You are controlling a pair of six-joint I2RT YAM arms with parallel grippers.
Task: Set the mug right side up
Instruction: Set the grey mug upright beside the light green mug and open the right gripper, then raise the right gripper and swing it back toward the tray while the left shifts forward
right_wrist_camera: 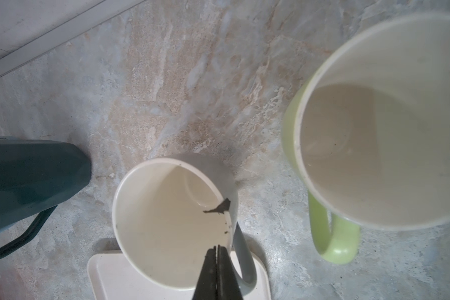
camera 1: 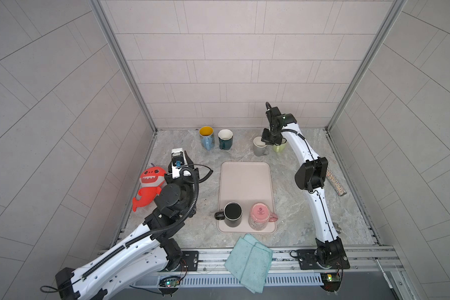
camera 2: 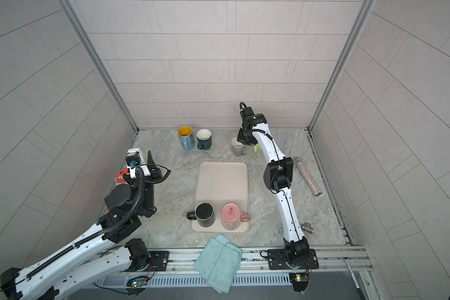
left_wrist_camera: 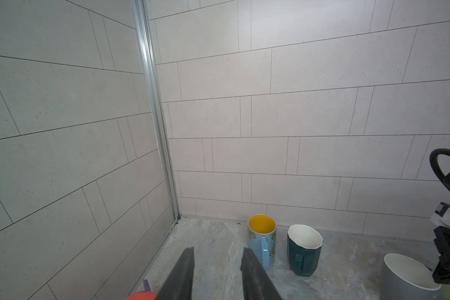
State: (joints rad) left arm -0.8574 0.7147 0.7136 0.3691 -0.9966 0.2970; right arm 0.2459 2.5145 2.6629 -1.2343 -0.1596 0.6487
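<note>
A pink mug (camera 1: 259, 215) stands upside down at the near right corner of the beige tray (camera 1: 244, 179), its stamped base facing up and its handle pointing right. Both top views show it, and no gripper is near it. My left gripper (left_wrist_camera: 218, 250) hangs open and empty over the left part of the counter, beside the red shark toy (camera 1: 148, 185). My right gripper (right_wrist_camera: 217, 246) is shut on nothing. It hovers at the back just above the rim of an upright grey mug (right_wrist_camera: 172, 220).
A black mug (camera 1: 233, 214) stands on the tray left of the pink one. Upright along the back are a blue mug with a yellow inside (camera 1: 206, 137), a teal mug (camera 1: 225, 139) and a green mug (right_wrist_camera: 374, 130). A teal cloth (camera 1: 250, 262) drapes the front edge. A glitter tube (camera 2: 307, 176) lies at the right.
</note>
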